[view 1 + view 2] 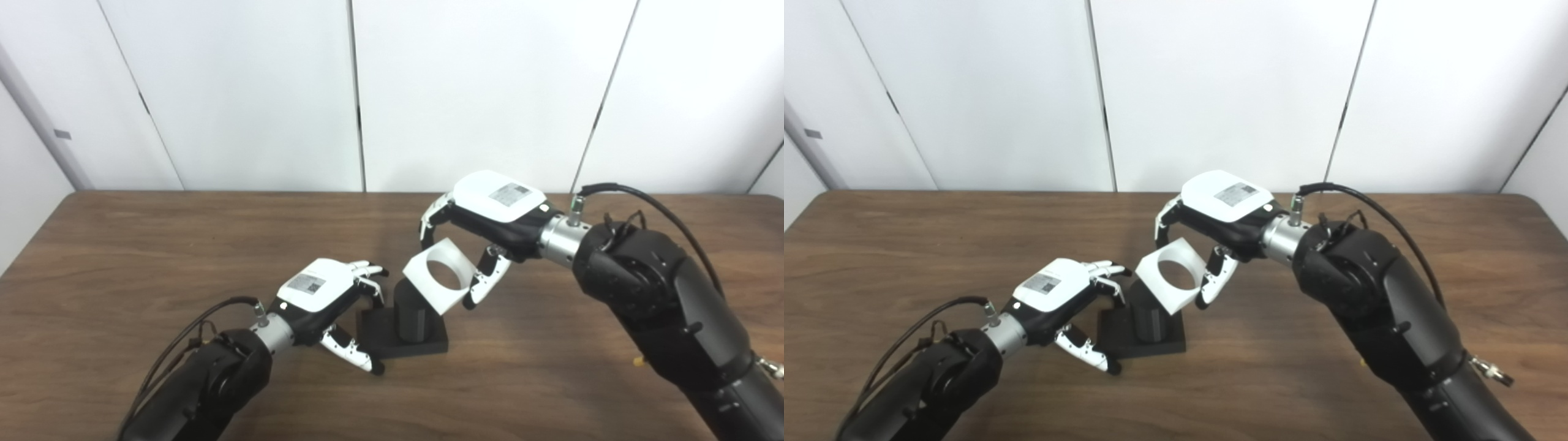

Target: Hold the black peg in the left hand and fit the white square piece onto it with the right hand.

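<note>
Steadying the black peg (pixel 409 315) by its base on the table (pixel 122 257), the left hand (pixel 318 294) must hold firm while the right hand (pixel 490 211), pinching the tilted white square piece (pixel 438 275) just above the peg's top, levels its hole first.

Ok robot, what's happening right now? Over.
Left robot hand steadies the black square-based peg on the brown wooden table. Right robot hand holds the white square piece with round hole, tilted over peg top, not seated. Nothing blocking.

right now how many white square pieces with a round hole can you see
1. The white square piece with a round hole is held tilted in the right hand, just above the black peg that the left hand steadies on the brown wooden table.
</note>
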`<state>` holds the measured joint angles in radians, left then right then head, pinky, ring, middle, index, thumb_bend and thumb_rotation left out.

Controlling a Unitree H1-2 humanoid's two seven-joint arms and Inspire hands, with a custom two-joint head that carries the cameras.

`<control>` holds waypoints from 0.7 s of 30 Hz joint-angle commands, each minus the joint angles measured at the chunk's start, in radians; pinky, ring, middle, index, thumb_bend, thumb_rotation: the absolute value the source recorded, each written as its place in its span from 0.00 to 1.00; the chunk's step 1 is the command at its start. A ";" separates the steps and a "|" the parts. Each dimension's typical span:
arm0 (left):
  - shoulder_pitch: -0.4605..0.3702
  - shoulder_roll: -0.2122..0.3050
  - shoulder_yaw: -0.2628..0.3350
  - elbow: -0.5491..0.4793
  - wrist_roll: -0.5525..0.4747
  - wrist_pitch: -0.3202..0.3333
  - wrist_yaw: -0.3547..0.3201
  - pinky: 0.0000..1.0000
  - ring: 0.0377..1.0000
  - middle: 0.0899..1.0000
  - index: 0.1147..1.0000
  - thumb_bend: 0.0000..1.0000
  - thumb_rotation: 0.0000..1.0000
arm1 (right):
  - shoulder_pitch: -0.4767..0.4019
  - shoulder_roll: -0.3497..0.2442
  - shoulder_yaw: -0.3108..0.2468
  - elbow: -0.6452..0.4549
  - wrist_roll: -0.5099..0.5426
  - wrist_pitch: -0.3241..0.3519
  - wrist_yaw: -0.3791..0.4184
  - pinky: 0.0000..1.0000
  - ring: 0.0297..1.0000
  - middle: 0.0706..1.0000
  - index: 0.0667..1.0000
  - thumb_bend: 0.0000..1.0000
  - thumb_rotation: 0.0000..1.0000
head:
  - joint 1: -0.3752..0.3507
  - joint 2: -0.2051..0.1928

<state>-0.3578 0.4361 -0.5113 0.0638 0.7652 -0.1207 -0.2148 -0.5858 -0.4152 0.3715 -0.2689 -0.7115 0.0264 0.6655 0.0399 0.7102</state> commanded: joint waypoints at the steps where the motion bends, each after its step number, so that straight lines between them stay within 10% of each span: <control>1: 0.020 -0.014 -0.050 0.026 0.055 0.019 -0.074 0.86 0.92 0.89 0.42 0.52 0.07 | -0.033 0.003 -0.012 -0.007 0.005 -0.005 -0.016 0.80 0.80 0.72 0.44 0.52 0.14 | 0.001 0.001; 21: 0.022 -0.008 -0.050 -0.005 0.057 0.043 -0.098 0.87 0.92 0.90 0.42 0.52 0.07 | -0.020 0.036 0.022 0.043 -0.008 -0.009 -0.019 0.82 0.80 0.73 0.44 0.52 0.14 | 0.011 0.008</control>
<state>-0.3582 0.4306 -0.5180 0.0379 0.7803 -0.0855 -0.2389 -0.5796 -0.3813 0.3999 -0.2203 -0.7214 0.0260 0.6651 0.0506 0.7179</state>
